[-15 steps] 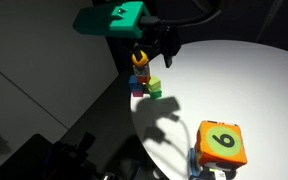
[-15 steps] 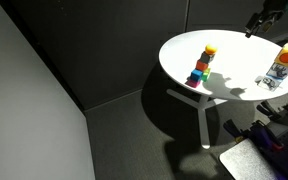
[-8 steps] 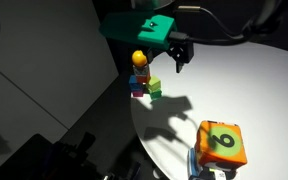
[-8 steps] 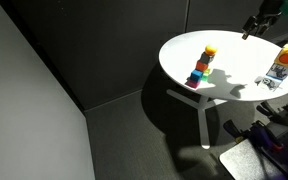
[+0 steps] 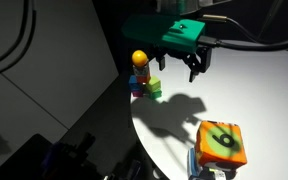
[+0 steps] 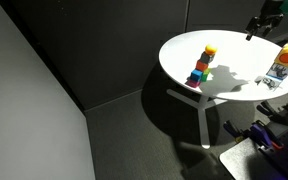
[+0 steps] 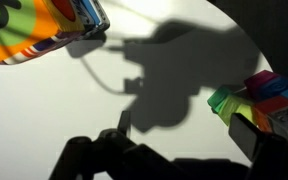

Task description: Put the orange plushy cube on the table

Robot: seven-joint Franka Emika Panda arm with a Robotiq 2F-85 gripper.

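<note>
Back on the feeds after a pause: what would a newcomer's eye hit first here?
The orange plushy cube, green numbered face up, sits at the rim of the table, propped on something. A stack of coloured blocks stands at another edge, and the gripper hangs over the white top between them, fingers open, empty.

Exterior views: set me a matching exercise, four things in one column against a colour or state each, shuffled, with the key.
Things:
1. orange cube
2. stack of blocks
3. gripper
4. table

Colours or states:
A. hangs in the air, open, holding nothing
B. round, with a plain white top
C. green upper face with a black mark
D. several colours, with a yellow piece on top

Pairs: 1-C, 2-D, 3-A, 4-B
</note>
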